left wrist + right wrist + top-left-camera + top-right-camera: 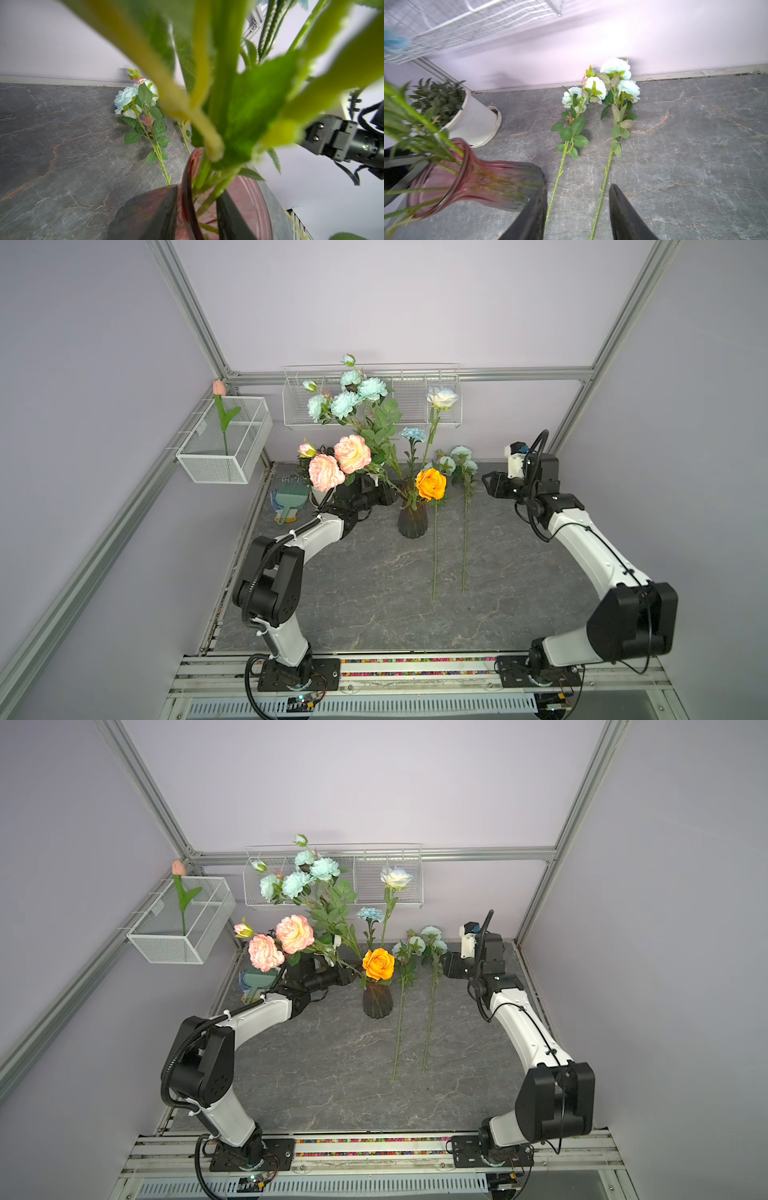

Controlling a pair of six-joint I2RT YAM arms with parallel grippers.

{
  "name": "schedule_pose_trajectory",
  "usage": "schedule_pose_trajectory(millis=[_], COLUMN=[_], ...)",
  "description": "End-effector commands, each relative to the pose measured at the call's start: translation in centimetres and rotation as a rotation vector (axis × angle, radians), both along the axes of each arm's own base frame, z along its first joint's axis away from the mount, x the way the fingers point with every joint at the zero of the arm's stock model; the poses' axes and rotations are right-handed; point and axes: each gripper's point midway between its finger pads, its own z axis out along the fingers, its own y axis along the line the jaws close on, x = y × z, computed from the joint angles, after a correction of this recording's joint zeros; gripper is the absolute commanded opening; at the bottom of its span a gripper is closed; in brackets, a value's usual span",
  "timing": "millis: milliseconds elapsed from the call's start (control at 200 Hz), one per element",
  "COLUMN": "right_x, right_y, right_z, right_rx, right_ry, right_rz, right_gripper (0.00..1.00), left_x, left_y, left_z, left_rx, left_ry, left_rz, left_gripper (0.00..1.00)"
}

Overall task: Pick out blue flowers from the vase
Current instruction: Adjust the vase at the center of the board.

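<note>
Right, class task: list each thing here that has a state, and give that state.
vase: upright on the table, stems inside.
tall blue flowers: standing in the vase, not yet picked out.
two blue flower stems: lying flat on the table beside the vase.
left hand: shut on the vase rim.
right hand: open, empty.

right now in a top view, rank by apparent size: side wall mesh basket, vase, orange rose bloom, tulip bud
1. mesh basket
2. vase and orange rose bloom: nearly alike here; the bloom stands higher, nearer the camera, so I won't rank them
3. tulip bud
</note>
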Motion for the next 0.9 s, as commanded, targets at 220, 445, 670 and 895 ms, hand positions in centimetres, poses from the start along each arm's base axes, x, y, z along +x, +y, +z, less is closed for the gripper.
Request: schedule_pose_trajectory(millis=[220, 445, 670, 895], right_x=[-2.6, -0.8, 1.7, 1.5], right_y=[8.7, 9.8, 10.7, 13.2], right_z=[4.4, 4.5, -0.2, 1.0], right_rx=[0.093, 0.134, 0.219, 0.280], right_ry=[-0.217, -0.196, -0.084, -0.048], right_rz=[0.283, 0.291, 0.245, 0.297], right_gripper=[0.48, 0.47, 0.47, 0.47], left_x=[-0.5, -1.3, -1.2, -1.0], left_y=[-0.7, -0.9, -1.0, -0.8], left_z=[-1.7, -1.3, -0.9, -0.9], left_rx=[0.026, 0.024, 0.025, 0.052], left_ry=[0.054, 0.038, 0.028, 0.021], left_rz=[-0.048, -0.091, -0.094, -0.087], left_gripper=[0.34, 0.35, 0.35, 0.35])
